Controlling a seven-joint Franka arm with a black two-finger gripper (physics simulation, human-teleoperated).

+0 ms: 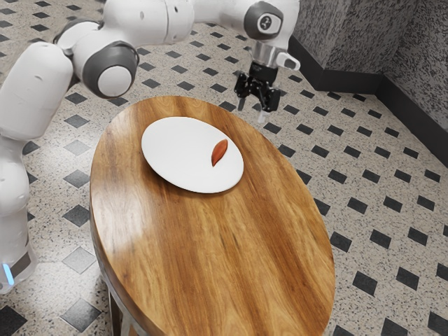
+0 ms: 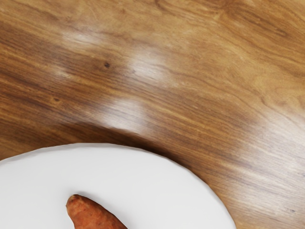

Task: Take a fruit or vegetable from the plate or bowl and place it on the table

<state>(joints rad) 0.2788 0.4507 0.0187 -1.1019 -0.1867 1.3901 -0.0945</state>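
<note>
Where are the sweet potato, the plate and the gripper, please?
Sweet potato (image 1: pixel 220 152): exterior view, its middle.
Plate (image 2: pixel 143 176): wrist view, bare surface.
Gripper (image 1: pixel 252 113): exterior view, between its fingertips.

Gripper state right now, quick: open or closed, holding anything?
Gripper: open, fingers apart, holding nothing; the sweet potato lies on the white plate.

Place: an indoor room with a dining look; whether home, kitchen or café, I cannot tell.
Floor: pale speckled tiles (image 1: pixel 390 260) set with small dark squares (image 1: pixel 365 282) in a regular pattern.
Walls: mottled grey (image 1: pixel 357 35), meeting in corners, with a broad dark skirting (image 1: pixel 343 80) along the foot.
Furniture: a rounded, glossy wooden table (image 1: pixel 231 252).
Tableware: a white plate (image 1: pixel 175 150) on the tabletop.
</note>
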